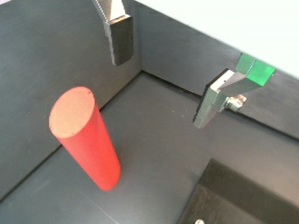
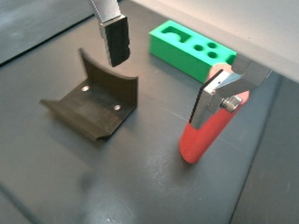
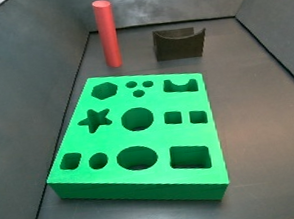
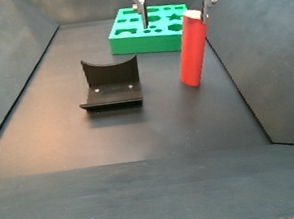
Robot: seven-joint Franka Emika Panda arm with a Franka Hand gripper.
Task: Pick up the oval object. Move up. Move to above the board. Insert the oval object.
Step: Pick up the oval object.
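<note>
You have the oval object, a plain red peg with a smooth rounded column, standing upright on the dark floor. It is free of the gripper, whose spread jaws hang above it; in a wrist view the peg stands just beside one finger, not between the two. The board is a flat bright green slab lying flat, cut with star, hexagon, circle, square and oval holes, all of them open. In a side view it lies beyond the jaws, near the peg but apart from it.

Dark fixture on floor, upright bracket
</note>
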